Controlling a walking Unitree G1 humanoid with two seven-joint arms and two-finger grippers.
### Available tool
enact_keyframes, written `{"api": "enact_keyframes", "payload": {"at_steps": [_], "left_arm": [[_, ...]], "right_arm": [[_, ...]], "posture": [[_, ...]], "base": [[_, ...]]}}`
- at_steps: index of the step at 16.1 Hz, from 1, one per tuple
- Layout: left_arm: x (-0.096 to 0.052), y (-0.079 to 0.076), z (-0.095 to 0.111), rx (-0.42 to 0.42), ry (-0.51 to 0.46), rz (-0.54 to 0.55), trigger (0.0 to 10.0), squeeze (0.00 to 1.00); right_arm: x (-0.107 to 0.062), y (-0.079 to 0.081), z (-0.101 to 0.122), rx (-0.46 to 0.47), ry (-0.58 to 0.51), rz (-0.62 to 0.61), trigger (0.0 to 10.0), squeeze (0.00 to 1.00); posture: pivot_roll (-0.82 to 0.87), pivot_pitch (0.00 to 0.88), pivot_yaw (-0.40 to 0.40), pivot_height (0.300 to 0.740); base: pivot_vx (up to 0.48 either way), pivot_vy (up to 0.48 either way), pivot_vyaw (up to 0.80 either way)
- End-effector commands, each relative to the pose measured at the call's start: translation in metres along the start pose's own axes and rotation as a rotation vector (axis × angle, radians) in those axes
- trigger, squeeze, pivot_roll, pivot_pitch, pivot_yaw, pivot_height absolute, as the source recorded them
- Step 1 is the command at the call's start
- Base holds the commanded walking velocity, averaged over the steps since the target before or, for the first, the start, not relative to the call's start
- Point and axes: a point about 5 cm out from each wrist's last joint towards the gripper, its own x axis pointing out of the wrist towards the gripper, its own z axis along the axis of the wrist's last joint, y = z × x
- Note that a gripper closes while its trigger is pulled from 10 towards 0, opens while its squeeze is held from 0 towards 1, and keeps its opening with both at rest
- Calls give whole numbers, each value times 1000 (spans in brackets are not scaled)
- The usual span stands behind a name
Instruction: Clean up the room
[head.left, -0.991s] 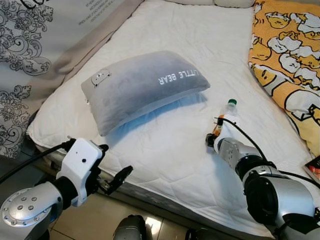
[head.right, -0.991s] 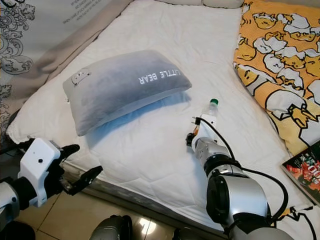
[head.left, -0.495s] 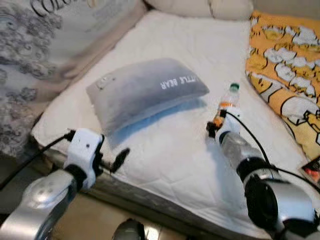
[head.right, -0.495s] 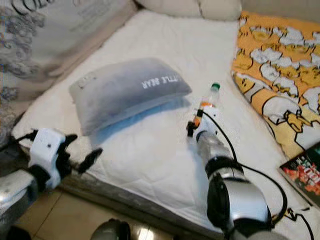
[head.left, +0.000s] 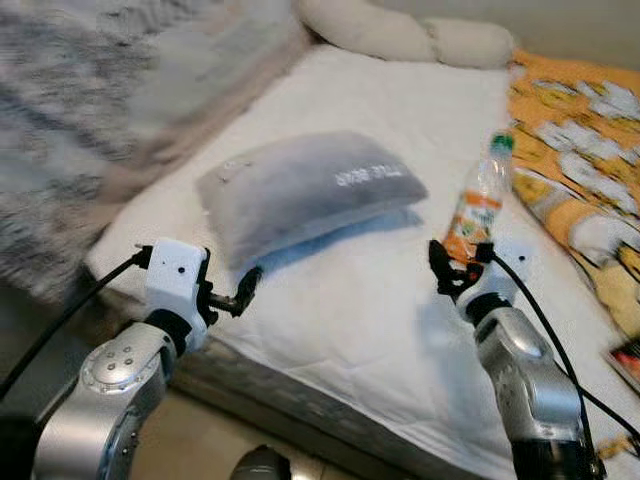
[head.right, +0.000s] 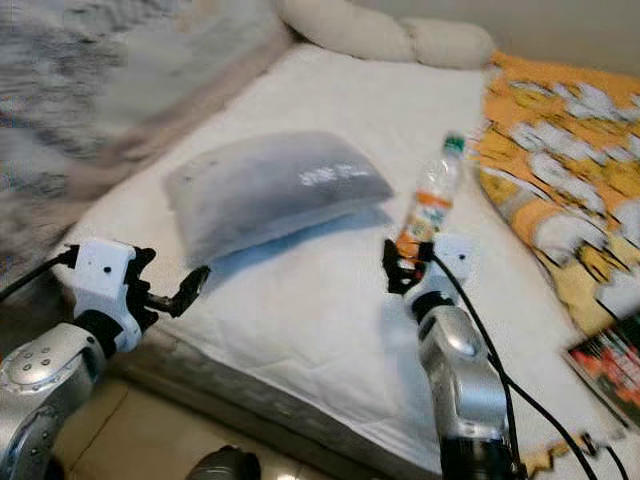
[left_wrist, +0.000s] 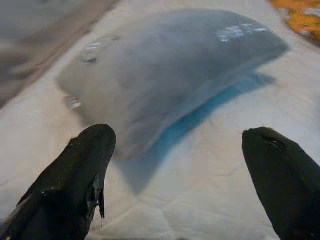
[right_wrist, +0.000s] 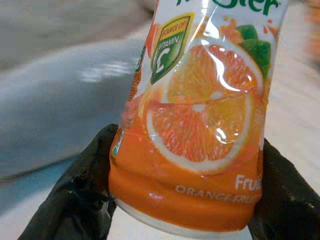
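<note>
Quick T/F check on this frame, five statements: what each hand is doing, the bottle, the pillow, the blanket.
1. The right hand is shut on the orange juice bottle. True.
2. The bottle lies flat on the mattress. False: it is held up off the white mattress, roughly upright, gripped at its base.
3. The left hand holds the grey pillow. False: its fingers are open and apart, short of the pillow, near the bed's edge.
4. The bottle has a green cap. True.
5. The yellow patterned blanket covers the pillow. False: it lies along the bed's right side, apart from the pillow.
</note>
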Motion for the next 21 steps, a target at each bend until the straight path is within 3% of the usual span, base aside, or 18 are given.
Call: {"api": "enact_keyframes", "payload": {"at_steps": [1, 4, 7, 10, 16, 21], "left_arm": [[-2, 5, 1, -9, -2, 41, 10000, 0], [1, 8, 6, -35, -37, 84, 10000, 0], [4, 9, 7, -45, -58, 121, 10000, 0], [18, 13, 2, -6, -55, 243, 10000, 0], [27, 5, 5, -25, -101, 213, 10000, 0], [21, -1, -1, 13, -89, 210, 10000, 0]], "right_arm": [[-7, 6, 0, 19, 14, 32, 10000, 0], [-29, 17, -2, 49, 64, 80, 10000, 0], [-34, 17, -4, 32, 91, 85, 10000, 0], [-37, 7, 0, 23, 142, 70, 10000, 0], [-41, 9, -6, 37, 226, 129, 10000, 0], [-39, 6, -7, 41, 247, 156, 10000, 0]], "posture": [[110, 0, 23, 740], [115, 0, 28, 740], [68, 0, 48, 740], [49, 0, 66, 740], [20, 0, 64, 740], [61, 0, 18, 740]], "base": [[0, 0, 800], [0, 0, 800], [0, 0, 800], [0, 0, 800], [0, 0, 800], [0, 0, 800]]}}
